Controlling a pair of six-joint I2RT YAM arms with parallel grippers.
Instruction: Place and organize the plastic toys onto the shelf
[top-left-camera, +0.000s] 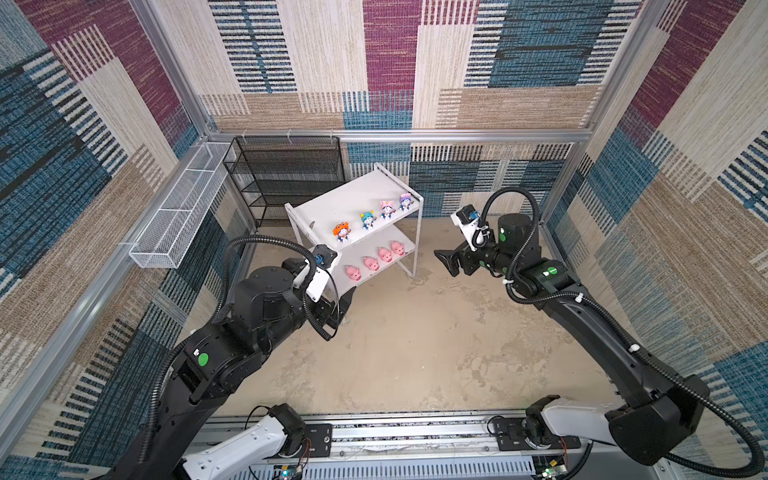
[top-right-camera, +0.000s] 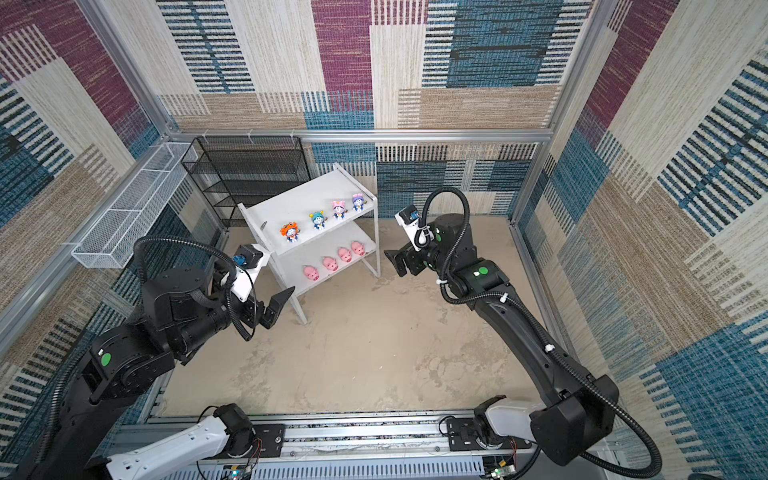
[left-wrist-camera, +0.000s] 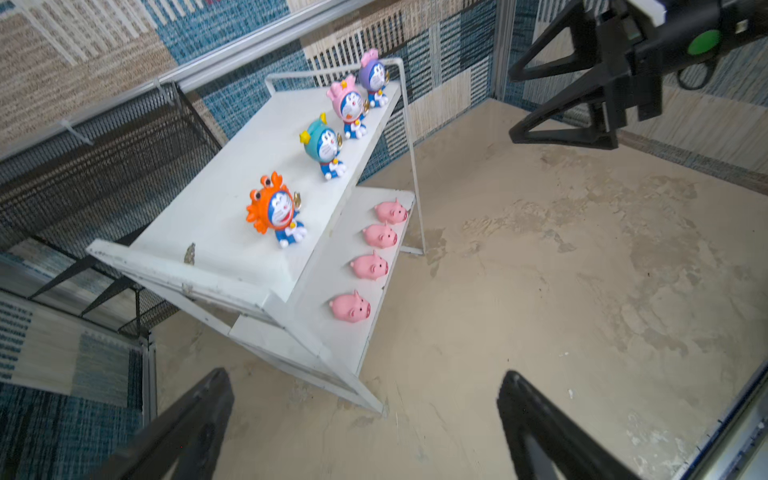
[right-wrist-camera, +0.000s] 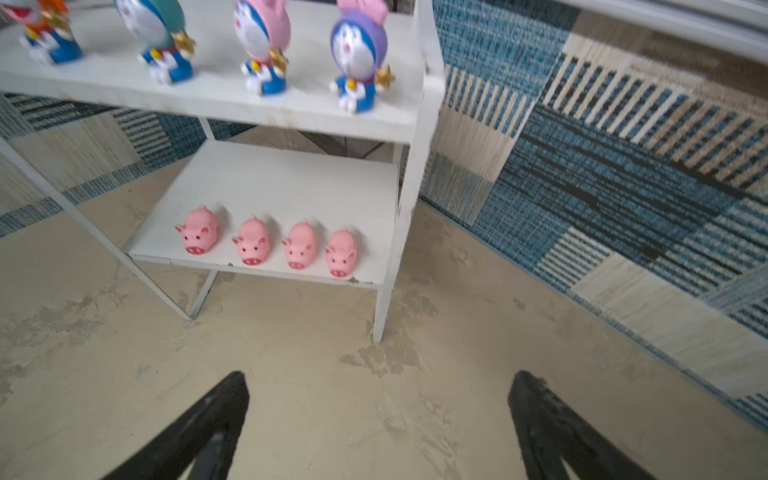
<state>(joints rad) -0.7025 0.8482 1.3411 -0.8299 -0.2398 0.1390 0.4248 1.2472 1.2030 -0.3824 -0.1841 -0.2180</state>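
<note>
All eight toys are seen on the shelf (top-left-camera: 345, 199), which stands on the desk (top-left-camera: 415, 340). Four figurines (left-wrist-camera: 276, 210) are lined up upright along the front edge of the upper board (left-wrist-camera: 216, 195), spaced apart. Four pigs (right-wrist-camera: 252, 243) are set just beside one another near the front edge of the lower board (right-wrist-camera: 282, 183), snouts outward. No toy is seen on the desk, so the placing is judged finished.

The left gripper (left-wrist-camera: 365, 376) and the right gripper (right-wrist-camera: 380, 374) are both spread wide and empty. Each is held clear of the shelf, above bare desk.

The pigs are judged to be light, and their glossy, rounded skin is likely to be slippery. Whether they are soft or hard cannot be told. They would best be taken across the flanks, behind the ears, where the body is widest.

The figurines are judged to be stiff, light plastic. With large hooded heads over small feet, they are expected to tip at a slight nudge. A hold across the sides of the hood is advised. The small gold pieces at the chest and the horns or ears on the hoods should be avoided, as they look easily snapped.

No brand, label or writing can be read on the toys or on the shelf.
</note>
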